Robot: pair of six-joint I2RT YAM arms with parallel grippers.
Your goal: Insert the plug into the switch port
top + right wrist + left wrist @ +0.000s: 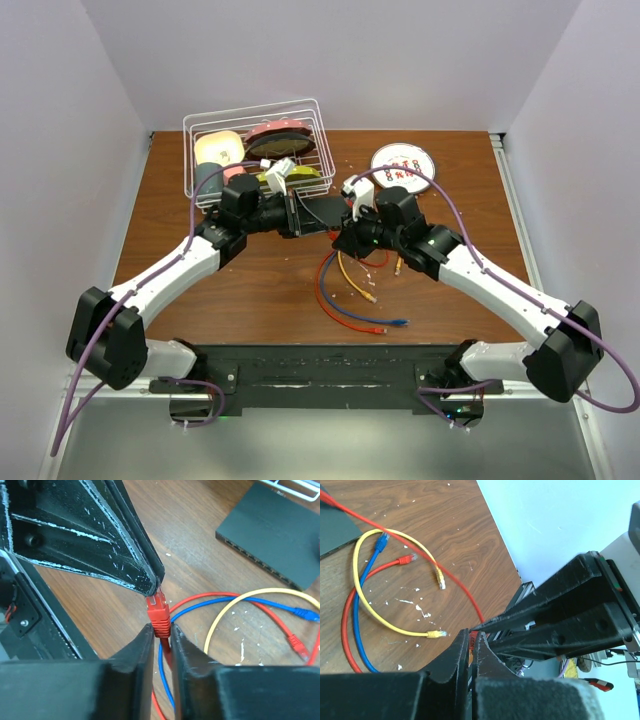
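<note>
the red plug is pinched over the wood. the right gripper has its jaws clenched on the ribbed boot. the left gripper has its jaws shut at the plug's head, so the two grippers meet tip to tip.

the switch lies flat on the surface, well apart from the plug, with its long socket edge turned toward it. bare wood lies open between the plug and that edge. the switch's far edge is near the wire basket.

loops of yellow cable, blue cable and the plug's own red lead lie beside and beneath the grippers, short of the switch. a white disc sits near the surface's far edge.
</note>
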